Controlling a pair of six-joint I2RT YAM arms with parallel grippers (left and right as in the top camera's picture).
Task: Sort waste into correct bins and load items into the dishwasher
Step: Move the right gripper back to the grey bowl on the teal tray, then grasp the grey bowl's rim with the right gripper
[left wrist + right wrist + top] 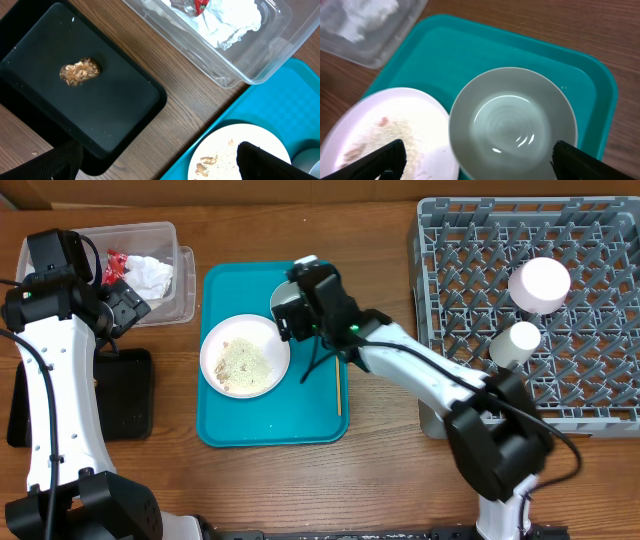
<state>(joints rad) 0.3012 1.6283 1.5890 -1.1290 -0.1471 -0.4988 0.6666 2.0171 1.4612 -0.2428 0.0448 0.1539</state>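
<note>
Hovering over the grey bowl (512, 120), the right tool (479, 161) stands spread, straddling it.

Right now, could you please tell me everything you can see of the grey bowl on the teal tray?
The bowl is pale grey, round and glossy like glazed ceramic, with faint concentric rings inside. It stands upright and empty on the teal tray, its rim right against the white plate, which holds crumbs. The right tool hangs open over it.
</note>
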